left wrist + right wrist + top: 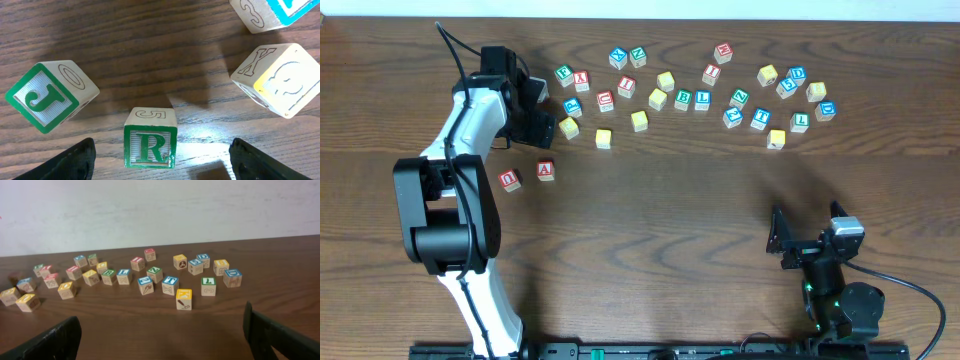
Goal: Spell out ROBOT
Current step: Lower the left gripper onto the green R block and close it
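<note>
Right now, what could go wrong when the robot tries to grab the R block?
The left hand is open over the R block, but the J block sits close by one finger and a yellow block by the other, so coming down might bump them. The R block also sits a bit off-middle between the fingers, so it might twist when they close.

Dark fingers (pixel 70 162) of the left hand (pixel 161 147) run off the bottom edge of its wrist view; those of the right hand (pixel 161 315) do likewise. A blue-framed wooden cube (pixel 272 12) is cropped at the left wrist view's top edge, its letter unreadable. From overhead, the left hand hides the green-framed wooden R cube (pixel 150 145). Far cubes (pixel 27 301) at the left of the brown wooden desk (pixel 125 332) show letters too small to read.
</note>
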### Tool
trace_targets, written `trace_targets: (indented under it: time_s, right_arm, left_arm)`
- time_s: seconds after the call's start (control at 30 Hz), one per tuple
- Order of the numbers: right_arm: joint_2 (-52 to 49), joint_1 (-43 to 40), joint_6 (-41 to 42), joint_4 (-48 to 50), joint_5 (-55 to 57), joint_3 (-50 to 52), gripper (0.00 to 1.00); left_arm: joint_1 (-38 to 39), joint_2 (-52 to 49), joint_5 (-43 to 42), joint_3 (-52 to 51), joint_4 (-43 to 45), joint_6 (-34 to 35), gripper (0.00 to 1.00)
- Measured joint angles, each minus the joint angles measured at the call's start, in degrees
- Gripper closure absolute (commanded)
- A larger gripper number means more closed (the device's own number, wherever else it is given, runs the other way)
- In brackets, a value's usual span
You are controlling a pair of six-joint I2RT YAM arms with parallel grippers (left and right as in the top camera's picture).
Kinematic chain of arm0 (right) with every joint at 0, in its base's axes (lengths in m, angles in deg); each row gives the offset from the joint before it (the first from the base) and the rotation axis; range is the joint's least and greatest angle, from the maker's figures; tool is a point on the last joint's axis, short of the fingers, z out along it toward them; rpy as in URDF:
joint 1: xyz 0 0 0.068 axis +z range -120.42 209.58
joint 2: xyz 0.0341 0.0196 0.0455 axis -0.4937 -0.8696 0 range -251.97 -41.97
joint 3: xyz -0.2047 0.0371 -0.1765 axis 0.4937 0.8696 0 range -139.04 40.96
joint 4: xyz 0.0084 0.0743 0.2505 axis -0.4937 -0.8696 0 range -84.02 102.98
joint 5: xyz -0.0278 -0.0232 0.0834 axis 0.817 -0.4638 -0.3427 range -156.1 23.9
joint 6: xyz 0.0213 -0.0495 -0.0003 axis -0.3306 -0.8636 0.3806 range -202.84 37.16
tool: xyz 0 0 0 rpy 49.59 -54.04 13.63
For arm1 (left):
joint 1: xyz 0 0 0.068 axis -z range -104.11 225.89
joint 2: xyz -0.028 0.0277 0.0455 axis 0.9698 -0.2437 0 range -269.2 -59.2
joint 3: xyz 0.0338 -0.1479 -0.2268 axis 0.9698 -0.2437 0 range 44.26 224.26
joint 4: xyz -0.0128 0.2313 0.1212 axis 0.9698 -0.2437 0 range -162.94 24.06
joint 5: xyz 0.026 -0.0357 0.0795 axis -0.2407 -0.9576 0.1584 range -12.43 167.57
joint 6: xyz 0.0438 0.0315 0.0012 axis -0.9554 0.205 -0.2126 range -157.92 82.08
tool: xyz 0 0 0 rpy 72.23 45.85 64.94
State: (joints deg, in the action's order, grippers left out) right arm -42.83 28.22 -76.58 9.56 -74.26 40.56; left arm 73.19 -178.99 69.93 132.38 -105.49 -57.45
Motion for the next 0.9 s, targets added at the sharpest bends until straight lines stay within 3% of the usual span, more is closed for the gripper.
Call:
trace_targets:
  time_s: [0.57, 0.83, 0.9]
  right_arm:
    - [0.0, 0.0, 0.0, 0.0, 0.0, 0.0, 0.01]
    - [0.0, 0.0, 0.0, 0.0, 0.0, 0.0, 0.01]
    - [0.0, 0.0, 0.0, 0.0, 0.0, 0.0, 0.01]
  left_arm:
    - [0.0, -2.0, 0.0, 0.0, 0.4, 0.0, 0.16]
    - [0.0, -3.0, 0.0, 0.0, 1.2, 0.0, 0.21]
    - [0.0, -3.0, -0.1, 0.0, 1.2, 0.0, 0.27]
